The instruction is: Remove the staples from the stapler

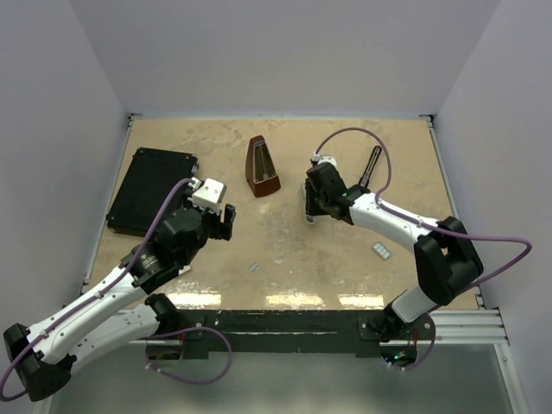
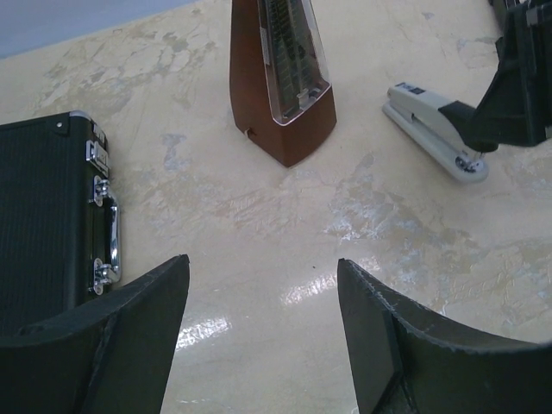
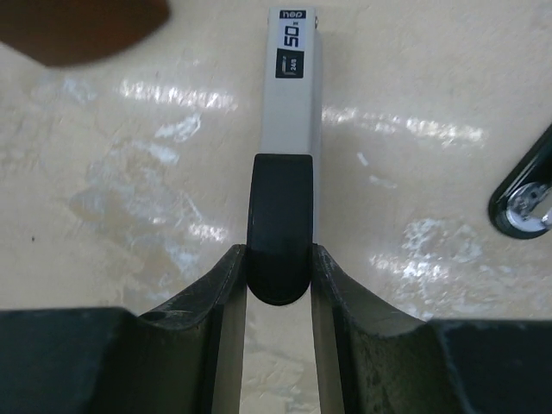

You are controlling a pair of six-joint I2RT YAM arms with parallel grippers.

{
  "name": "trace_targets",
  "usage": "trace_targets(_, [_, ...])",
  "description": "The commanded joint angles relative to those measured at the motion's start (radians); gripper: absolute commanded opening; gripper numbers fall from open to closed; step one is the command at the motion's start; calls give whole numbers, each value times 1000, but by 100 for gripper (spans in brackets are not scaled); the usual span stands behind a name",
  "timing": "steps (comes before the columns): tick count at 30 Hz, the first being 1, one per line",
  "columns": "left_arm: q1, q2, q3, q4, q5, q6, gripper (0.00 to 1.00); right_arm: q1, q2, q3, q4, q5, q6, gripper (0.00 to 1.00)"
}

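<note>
My right gripper [image 3: 278, 252] is shut on the black front cap of a light grey stapler [image 3: 293, 103], which lies flat on the table pointing towards me; it also shows in the left wrist view [image 2: 427, 116]. In the top view this gripper [image 1: 310, 209] is right of the metronome. A slim black stapler [image 1: 373, 166] lies apart at the back right, and its end shows in the right wrist view [image 3: 524, 198]. Silvery staples [image 1: 382, 250] lie on the table to the right, and a smaller strip [image 1: 254, 266] lies near the middle. My left gripper [image 1: 228, 220] [image 2: 263, 267] is open and empty.
A brown pyramid-shaped metronome [image 1: 262, 166] [image 2: 280, 78] stands at the back centre. A flat black case [image 1: 148, 190] [image 2: 43, 216] with metal latches lies at the left. White walls enclose the table at the back and on both sides.
</note>
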Motion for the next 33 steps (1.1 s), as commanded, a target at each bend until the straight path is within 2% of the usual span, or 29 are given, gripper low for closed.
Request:
trace_targets(1, [0, -1, 8, 36, 18, 8, 73, 46, -46, -62, 26, 18, 57, 20])
trace_targets(7, [1, -24, -3, 49, 7, 13, 73, 64, -24, -75, 23, 44, 56, 25])
trace_targets(11, [3, -21, -3, 48, -4, 14, 73, 63, -11, -62, 25, 41, 45, 43])
trace_targets(14, [1, -16, -3, 46, -7, 14, 74, 63, 22, -49, 18, 46, 43, 51])
trace_targets(19, [1, -12, -4, 46, 4, 19, 73, 64, 69, -27, 15, 77, 39, 53])
trace_targets(22, [1, -7, -3, 52, 10, 24, 73, 67, 91, -7, 15, 87, 34, 46])
trace_targets(23, [1, -7, -1, 51, 10, 24, 73, 67, 92, -1, 12, 93, 34, 34])
trace_targets(25, [1, -5, 0, 48, 12, 19, 71, 70, 75, 8, 2, 109, 34, 23])
trace_targets(26, [1, -7, 2, 42, 16, 11, 70, 69, 62, 10, -2, 110, 34, 14])
trace_targets(29, [1, -19, 2, 46, 42, -48, 63, 70, -10, 8, -12, 106, 33, 1])
trace_targets(33, [1, 7, 39, 34, 186, -232, 59, 69, -136, -4, -14, 37, 22, 0])
